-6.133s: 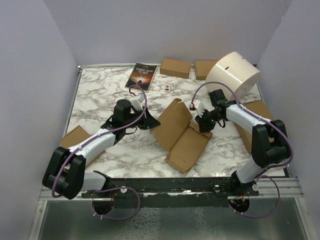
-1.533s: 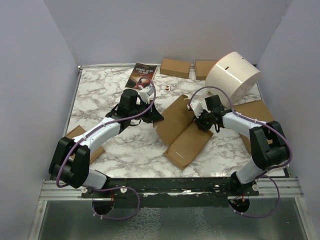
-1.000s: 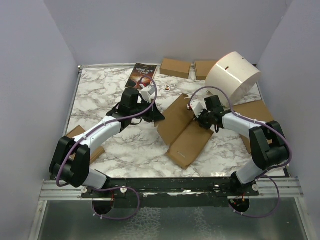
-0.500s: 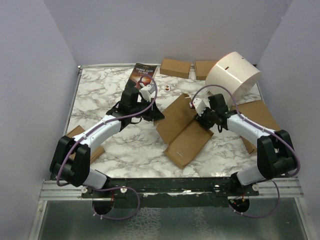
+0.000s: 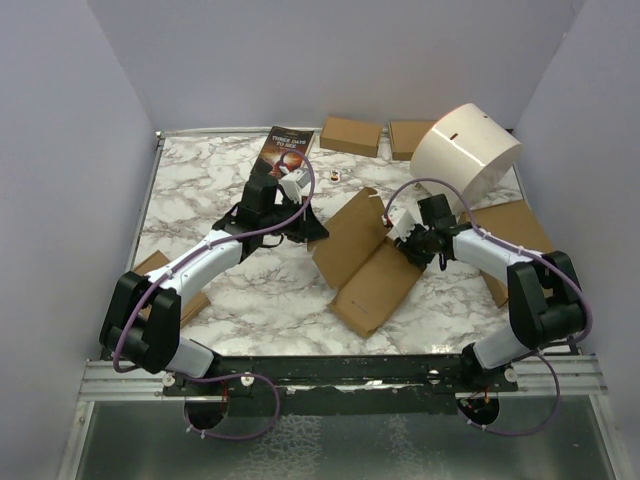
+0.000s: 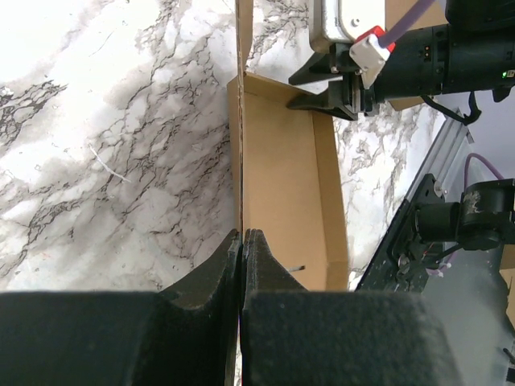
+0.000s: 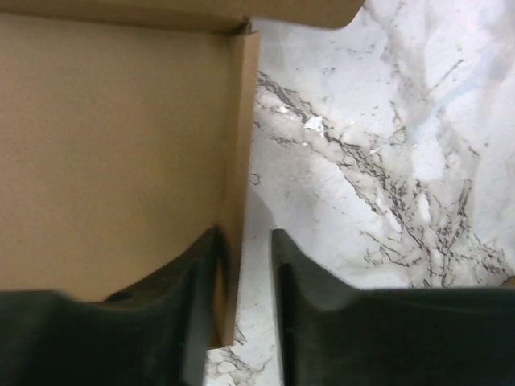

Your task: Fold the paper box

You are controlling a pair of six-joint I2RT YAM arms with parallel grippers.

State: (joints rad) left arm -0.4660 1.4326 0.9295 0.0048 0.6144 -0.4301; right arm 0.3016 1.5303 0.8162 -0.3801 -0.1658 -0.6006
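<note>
The paper box [image 5: 365,265] lies partly formed in the middle of the marble table, a brown cardboard sheet with its left panel tipped up. My left gripper [image 5: 316,230] is shut on that raised panel's edge; in the left wrist view the fingertips [image 6: 242,235] pinch the thin cardboard edge [image 6: 239,161] with the box floor [image 6: 278,185] to the right. My right gripper [image 5: 402,241] is at the box's right side wall. In the right wrist view its jaws [image 7: 245,237] stand apart astride that wall [image 7: 239,137], with a gap to the right finger.
A white drum-shaped object [image 5: 466,150] stands at the back right over a large flat brown box [image 5: 520,228]. Two small brown boxes [image 5: 350,135] [image 5: 408,136] and a book [image 5: 283,152] lie along the back. Another brown box [image 5: 158,280] lies by the left arm.
The right gripper's jaws have parted from the box's right wall, and that arm has shifted slightly right. The left gripper keeps its hold without moving.
</note>
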